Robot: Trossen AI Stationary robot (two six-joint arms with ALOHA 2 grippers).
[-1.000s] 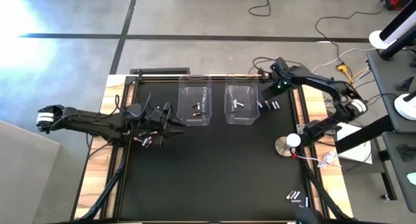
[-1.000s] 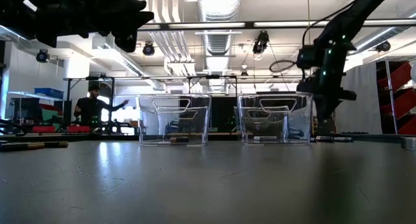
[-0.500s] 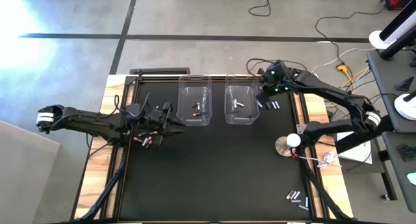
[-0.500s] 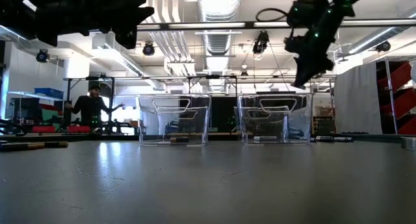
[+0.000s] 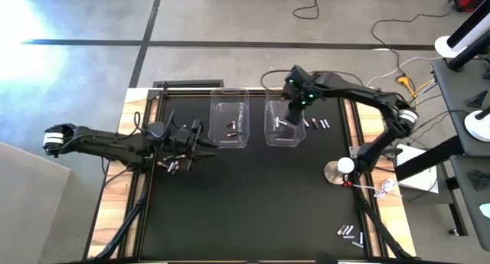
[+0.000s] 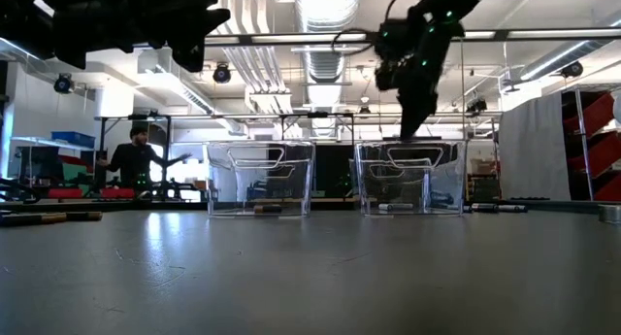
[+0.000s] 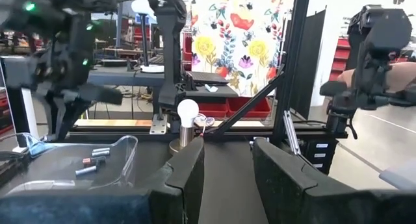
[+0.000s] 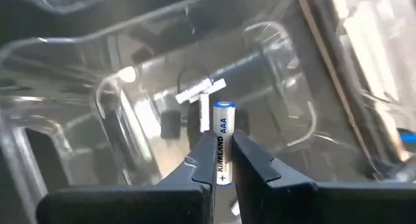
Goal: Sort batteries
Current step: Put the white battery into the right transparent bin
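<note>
Swung leftward from the far right bench edge, the right gripper (image 8: 218, 160), jaws clamped on a white AAA battery (image 8: 221, 139), now hangs over the right bin (image 5: 284, 123), so releasing comes next, while the left gripper (image 7: 227, 178) waits half-open.

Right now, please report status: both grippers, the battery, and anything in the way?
Right gripper shut on a white battery, above the right bin. Left gripper open, empty, waiting at table's left. Nothing in the way.
</note>
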